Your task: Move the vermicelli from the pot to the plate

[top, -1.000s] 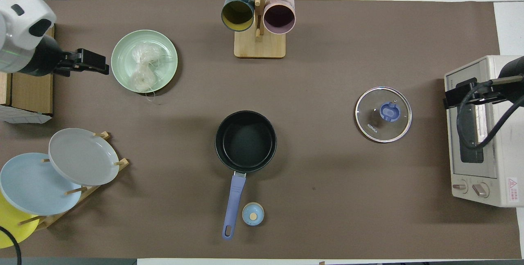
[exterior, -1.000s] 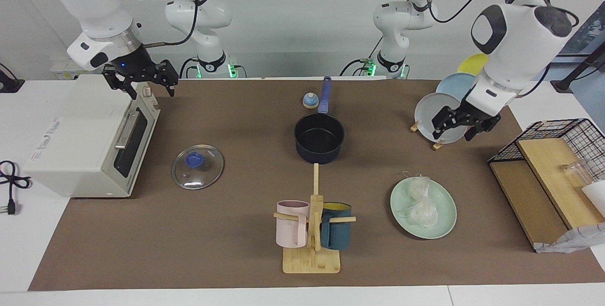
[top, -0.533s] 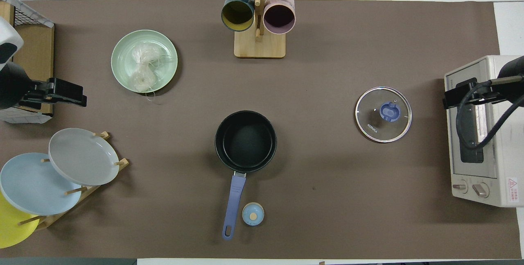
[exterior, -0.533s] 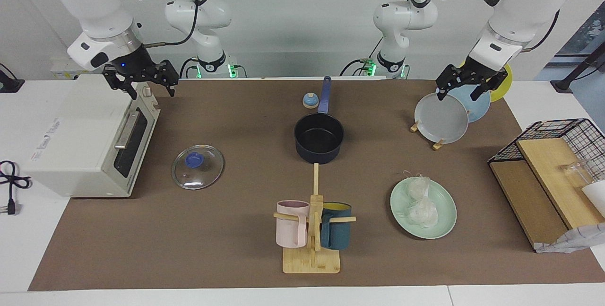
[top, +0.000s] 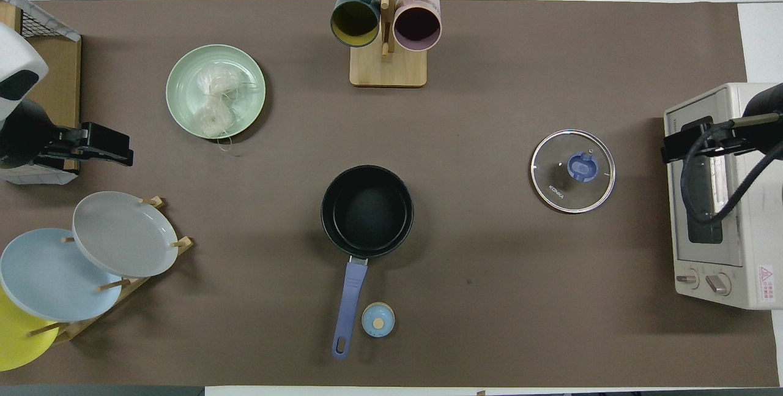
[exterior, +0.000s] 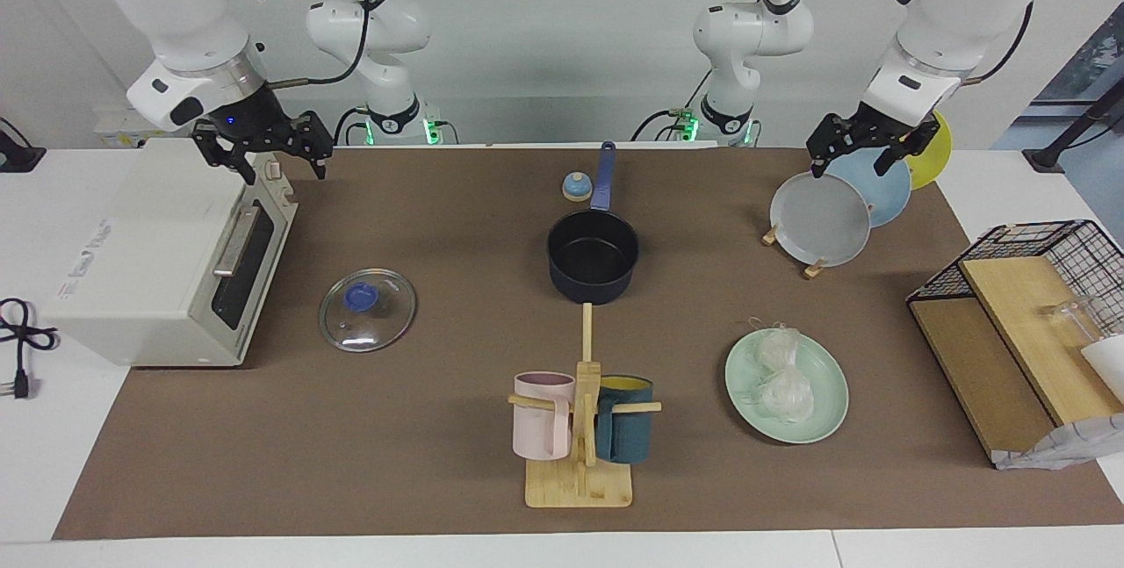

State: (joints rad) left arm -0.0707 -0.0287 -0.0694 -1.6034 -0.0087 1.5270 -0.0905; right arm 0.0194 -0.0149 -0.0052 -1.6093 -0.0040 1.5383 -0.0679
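The vermicelli (exterior: pixel 780 375) lies on the plate (exterior: pixel 825 414) – pot (exterior: pixel 593 256) empty – nearest the raised, open left gripper (exterior: pixel 861 145); right gripper (exterior: pixel 262 147) open over the toaster oven (exterior: pixel 149 252)

The vermicelli (exterior: pixel 780 375) lies on the plate (exterior: pixel 825 414), toward the left arm's end of the bench (exterior: pixel 439 463). The pot (exterior: pixel 593 256) sits mid-bench, nearer the robots, well apart from it.
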